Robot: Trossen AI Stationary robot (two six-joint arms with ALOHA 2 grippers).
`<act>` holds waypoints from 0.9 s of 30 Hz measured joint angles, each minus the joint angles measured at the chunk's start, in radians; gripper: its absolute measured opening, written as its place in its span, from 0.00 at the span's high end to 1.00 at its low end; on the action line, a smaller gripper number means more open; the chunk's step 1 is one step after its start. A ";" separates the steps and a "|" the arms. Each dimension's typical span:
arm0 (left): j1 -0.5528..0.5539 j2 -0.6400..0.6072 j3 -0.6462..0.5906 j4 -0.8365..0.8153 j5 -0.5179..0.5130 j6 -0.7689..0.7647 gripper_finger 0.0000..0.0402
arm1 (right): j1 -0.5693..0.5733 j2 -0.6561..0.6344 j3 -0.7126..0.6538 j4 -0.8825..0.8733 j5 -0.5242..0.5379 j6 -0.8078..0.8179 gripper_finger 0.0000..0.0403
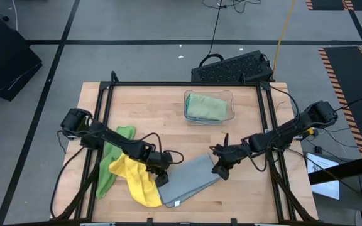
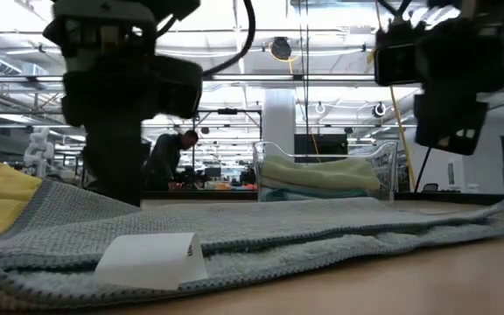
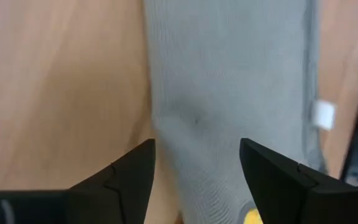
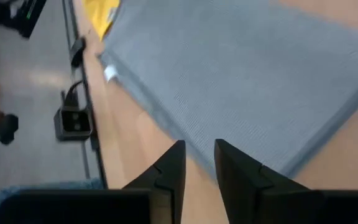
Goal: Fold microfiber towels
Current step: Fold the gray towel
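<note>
A grey microfiber towel [image 1: 190,179] lies folded flat on the wooden table [image 1: 162,110], with a white tag [image 2: 151,258] at its near edge. My left gripper [image 3: 197,155] stands open over the towel's left end, pointing down at a slant. My right gripper [image 4: 199,152] hovers above the towel's right end with a narrow gap and nothing between its fingers. A yellow towel [image 1: 137,179] lies crumpled beside the grey one, partly on a bright green towel [image 1: 113,163]. Folded green towels [image 1: 206,105] rest in a clear bin. My left gripper has its open fingers [image 3: 129,174] low on either side of a strip of the grey towel's left end [image 3: 197,118]. Whether the fingertips touch the cloth, I cannot tell.
The clear plastic bin [image 1: 230,113] stands at the table's far middle. A black frame [image 1: 105,94] runs along the table's edges. A black case with a handle lies beyond the far edge. Bare wood shows at the far left and near right.
</note>
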 joint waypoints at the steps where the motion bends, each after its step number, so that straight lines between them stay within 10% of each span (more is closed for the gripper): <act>1: 0.000 0.003 0.000 -0.022 0.004 -0.007 0.41 | -0.012 -0.002 0.000 -0.002 0.000 0.000 0.79; 14: 0.003 0.013 0.000 0.124 -0.120 0.222 0.75 | -0.106 -0.001 0.000 0.070 -0.001 0.005 0.66; 27: 0.108 -0.078 0.106 -0.060 -0.150 0.113 0.68 | -0.109 0.249 0.001 0.139 -0.075 -0.092 0.99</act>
